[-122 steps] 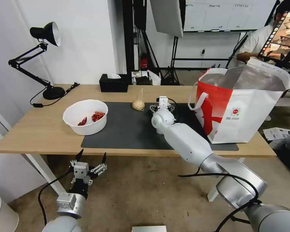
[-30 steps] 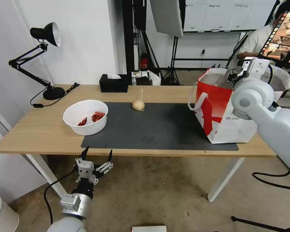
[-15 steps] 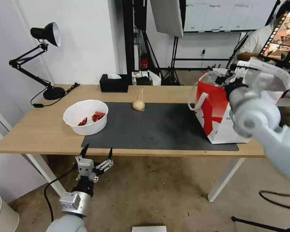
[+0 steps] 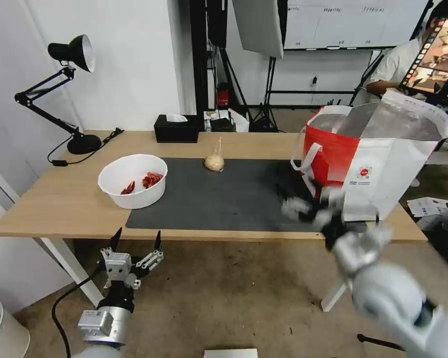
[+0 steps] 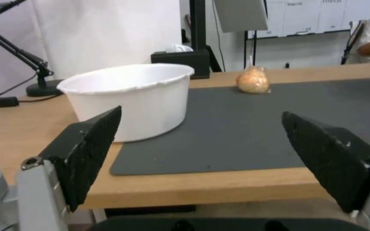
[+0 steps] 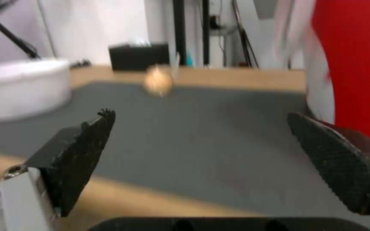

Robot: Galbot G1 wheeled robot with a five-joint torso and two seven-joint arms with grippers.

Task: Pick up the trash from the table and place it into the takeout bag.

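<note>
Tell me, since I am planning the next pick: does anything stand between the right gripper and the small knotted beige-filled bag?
Nothing visible does. The open right gripper faces the small knotted beige-filled bag across bare dark grey mat.

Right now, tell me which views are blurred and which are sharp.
Head view: the right gripper is smeared by motion at the table's front edge, the rest crisp. Right wrist view: bowl and knotted bag blurred. Left wrist view: sharp, left gripper open.

Left arm low at near left, wrist level, left gripper [image 4: 136, 240] pointing forward below near counter [image 4: 59, 209] edge, jaws spread wide, empty. Right arm reached in from near right, blurred; right gripper [image 6: 202, 128] jaws wide apart, empty.
</note>
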